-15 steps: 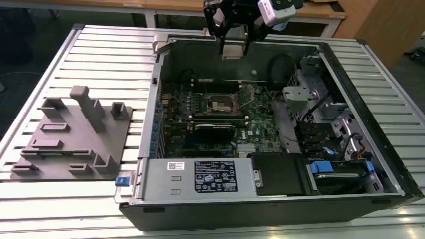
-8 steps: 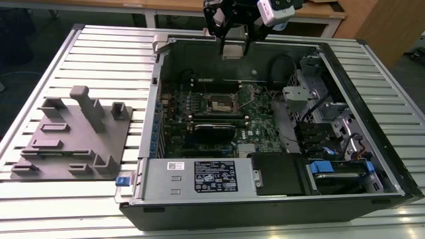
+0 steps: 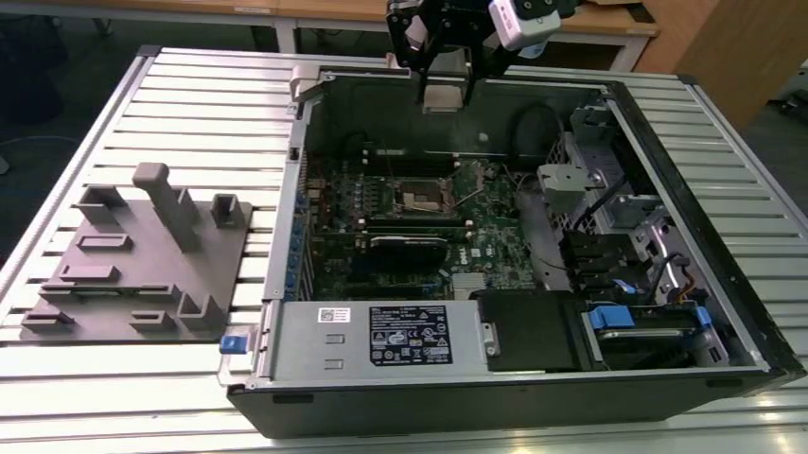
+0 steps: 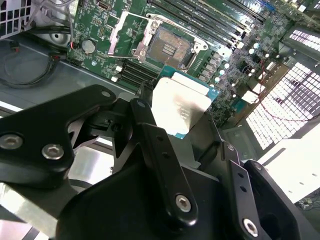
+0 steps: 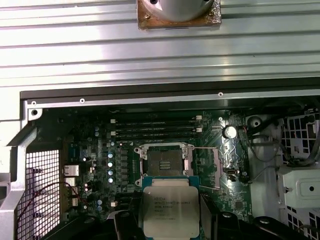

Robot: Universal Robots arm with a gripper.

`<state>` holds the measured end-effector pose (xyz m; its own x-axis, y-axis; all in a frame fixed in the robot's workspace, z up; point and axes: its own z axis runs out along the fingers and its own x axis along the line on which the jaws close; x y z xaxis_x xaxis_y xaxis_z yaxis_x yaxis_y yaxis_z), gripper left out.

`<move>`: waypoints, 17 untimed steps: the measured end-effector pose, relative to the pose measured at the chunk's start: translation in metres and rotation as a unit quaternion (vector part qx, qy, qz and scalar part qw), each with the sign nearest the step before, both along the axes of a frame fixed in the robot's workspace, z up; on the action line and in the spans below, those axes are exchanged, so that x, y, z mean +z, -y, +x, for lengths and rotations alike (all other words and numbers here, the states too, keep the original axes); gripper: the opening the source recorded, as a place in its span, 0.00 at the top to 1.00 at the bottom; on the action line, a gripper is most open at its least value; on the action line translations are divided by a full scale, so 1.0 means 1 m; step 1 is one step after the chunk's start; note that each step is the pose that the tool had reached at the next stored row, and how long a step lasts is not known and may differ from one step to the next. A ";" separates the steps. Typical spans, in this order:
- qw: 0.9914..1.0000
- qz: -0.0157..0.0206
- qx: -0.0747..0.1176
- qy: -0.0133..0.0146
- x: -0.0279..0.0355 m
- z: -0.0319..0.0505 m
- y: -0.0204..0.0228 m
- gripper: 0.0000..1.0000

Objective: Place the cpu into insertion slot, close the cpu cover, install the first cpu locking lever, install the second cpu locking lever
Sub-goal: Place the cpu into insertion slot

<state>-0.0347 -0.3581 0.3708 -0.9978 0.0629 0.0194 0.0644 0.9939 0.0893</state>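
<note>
**Bench** (image 3: 189,95): ribbed metal surface that carries everything listed here.

**Grey fixture plate** (image 3: 139,255): at the exterior view's left, with moulded blocks and posts. It bears no writing.

**Blue tab** (image 3: 234,342): on the near corner of the case.

**Computer case** (image 3: 682,189): lies open on its side beside the plate, with the motherboard (image 3: 378,203) exposed.

**Power supply label** (image 3: 407,336): a black and white sticker in small print, which is not transcribed.

**Insertion slot** (image 3: 426,196): at mid-board and bare, its dark centre unoccupied. It lies beside the memory slots (image 5: 155,127).

**Cpu cover** (image 5: 207,165): swung open to one side of the socket, so the opening is free.

**Claw** (image 3: 445,93): poised above the far wall of the case, clenched on the cpu (image 3: 445,100). In both wrist views the chip sits between the black fingers (image 4: 150,135) with its metal top showing. That top carries fine engraved print, which is not read.

**Step in hand:** the first one, placing the chip. It hangs well above the board and short of the socket. By judgement, placing it calls for travel over the slot, squared edges and a level, gentle descent.

**Blue drive caddy** (image 3: 638,317): at the exterior view's right, inside the case.
</note>
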 end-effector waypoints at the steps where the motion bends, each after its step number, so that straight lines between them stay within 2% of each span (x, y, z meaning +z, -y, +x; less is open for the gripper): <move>1: 1.000 0.000 0.000 0.000 0.0000 0.0000 0.0000 0.46; 8: 1.000 0.000 -0.003 0.000 0.0000 0.0000 0.0000 0.46; 17: 1.000 0.000 -0.024 0.000 0.0000 0.0000 0.0000 0.46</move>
